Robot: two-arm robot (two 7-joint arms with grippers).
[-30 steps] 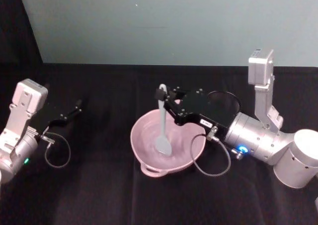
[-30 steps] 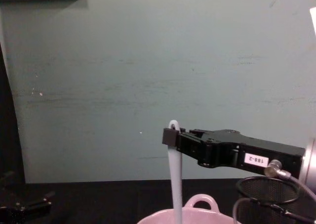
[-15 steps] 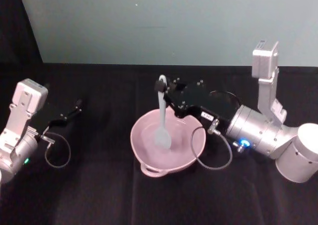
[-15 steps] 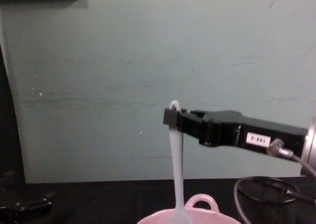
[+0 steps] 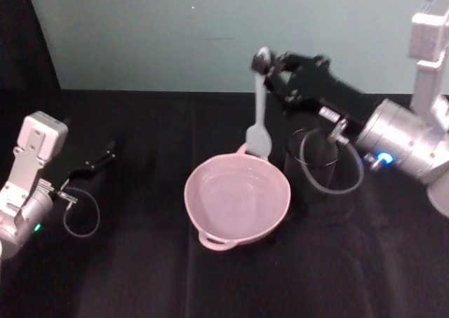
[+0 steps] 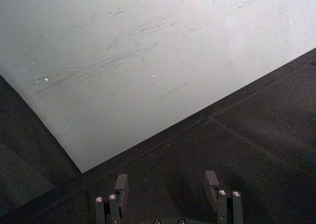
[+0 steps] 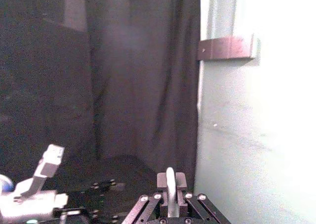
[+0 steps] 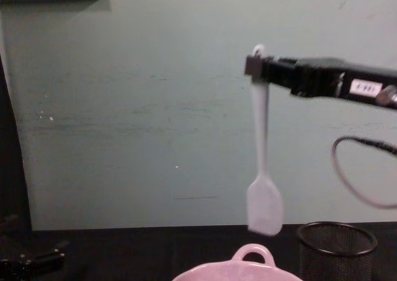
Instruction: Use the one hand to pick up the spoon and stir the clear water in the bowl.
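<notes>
1. Head view: my right gripper [image 5: 261, 64] is clamping the slim white plastic spoon [image 5: 259, 114] by its handle end. A black wire-mesh cup [image 5: 312, 170] is standing just beside the round pink bowl [image 5: 188, 195], and the left gripper [image 5: 105, 154] is lying parked.
2. Chest view: the spoon [image 8: 263, 169] is dangling upright, its flat paddle now above the bowl [image 8: 251, 254]; half a second ago it was dipping inside.
3. Left wrist view: I am seeing the left gripper [image 6: 166, 187] spread, gripping nothing.
4. Right wrist view: the handle [image 7: 170, 180] is sitting pinched.
</notes>
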